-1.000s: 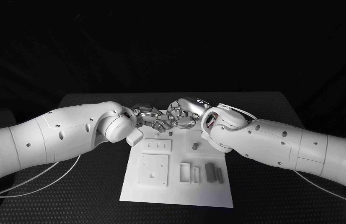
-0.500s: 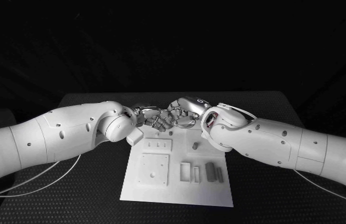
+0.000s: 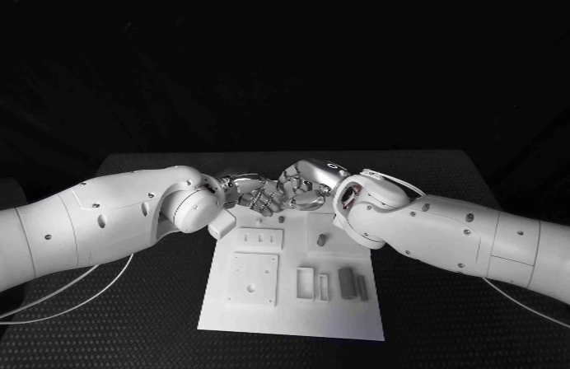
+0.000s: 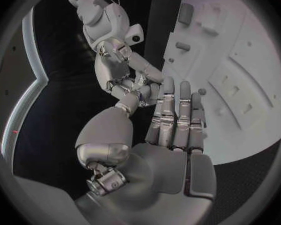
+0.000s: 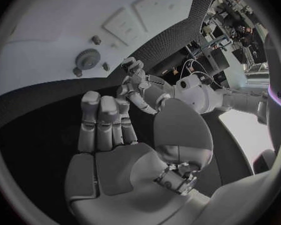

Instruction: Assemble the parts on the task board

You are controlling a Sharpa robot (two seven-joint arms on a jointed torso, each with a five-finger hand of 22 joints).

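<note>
Left hand and right hand fingertips meeting, arms angled inward

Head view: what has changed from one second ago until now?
Very little. The right hand has stayed in place by the left hand, and their fingertips meet above the far edge of the task board. Whether anything is pinched between them cannot be told. The grey parts on the board lie as before.

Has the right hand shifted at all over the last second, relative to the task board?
No. In the head view the right hand has stayed in place by the left hand, and the task board stays put.
</note>
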